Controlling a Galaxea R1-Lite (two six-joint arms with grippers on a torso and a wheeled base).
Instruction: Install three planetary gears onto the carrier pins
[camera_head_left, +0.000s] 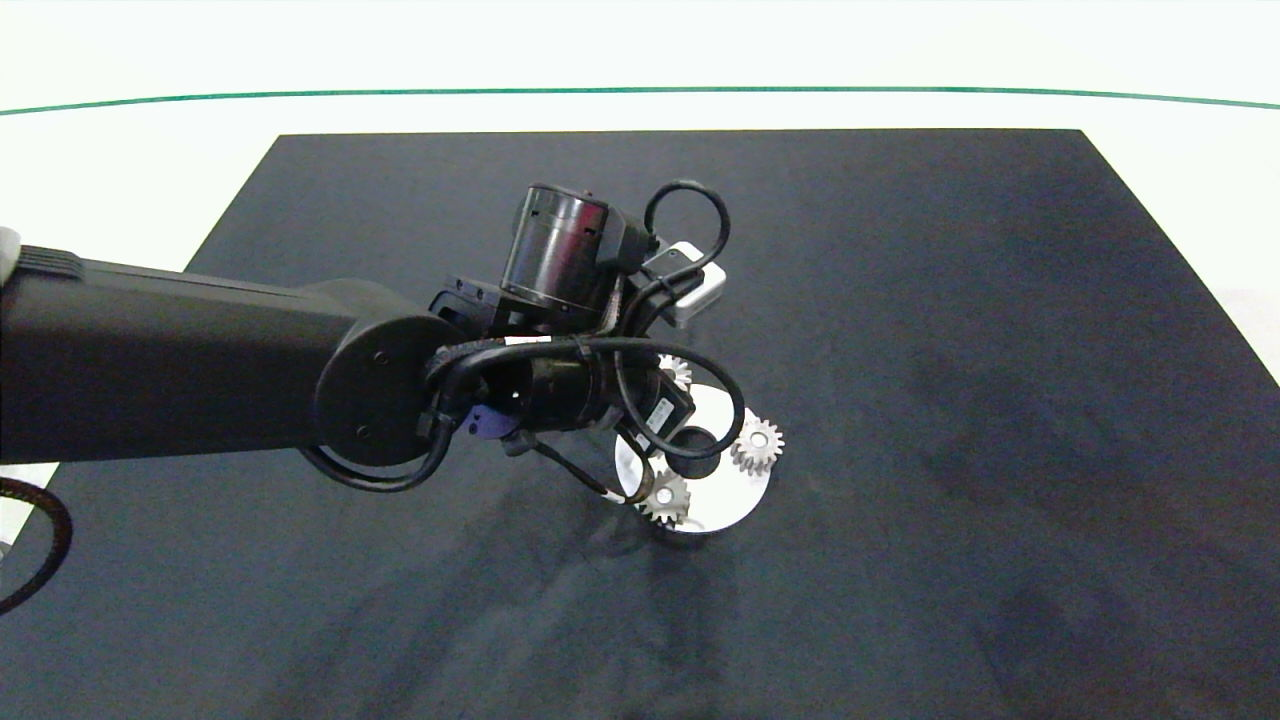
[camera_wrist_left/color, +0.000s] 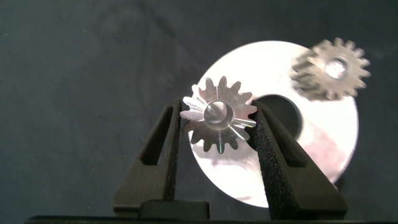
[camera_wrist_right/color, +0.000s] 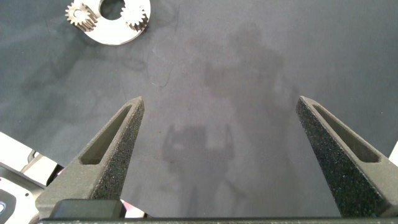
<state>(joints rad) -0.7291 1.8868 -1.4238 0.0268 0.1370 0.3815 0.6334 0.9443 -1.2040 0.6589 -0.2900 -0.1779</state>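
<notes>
My left gripper (camera_wrist_left/color: 217, 109) has its two fingers (camera_wrist_left/color: 163, 146) pressed against the sides of one planetary gear (camera_wrist_left/color: 217, 121), so it is shut on it at the rim of the white carrier disc (camera_wrist_left/color: 323, 137). In the head view this gear (camera_head_left: 677, 372) peeks out from under the left wrist. Two more gears (camera_head_left: 758, 443) (camera_head_left: 667, 497) sit flat on the disc (camera_head_left: 735, 498). The carrier pins are hidden by the gears; only a pale spot fills each gear's hole. My right gripper (camera_wrist_right/color: 219, 99) hangs open and empty well away from the disc (camera_wrist_right/color: 109, 34).
A black mat (camera_head_left: 1000, 350) covers the white table (camera_head_left: 150, 170), which carries a thin green line (camera_head_left: 640, 90) near its far edge. The left arm (camera_head_left: 200, 370) reaches in over the mat's left half.
</notes>
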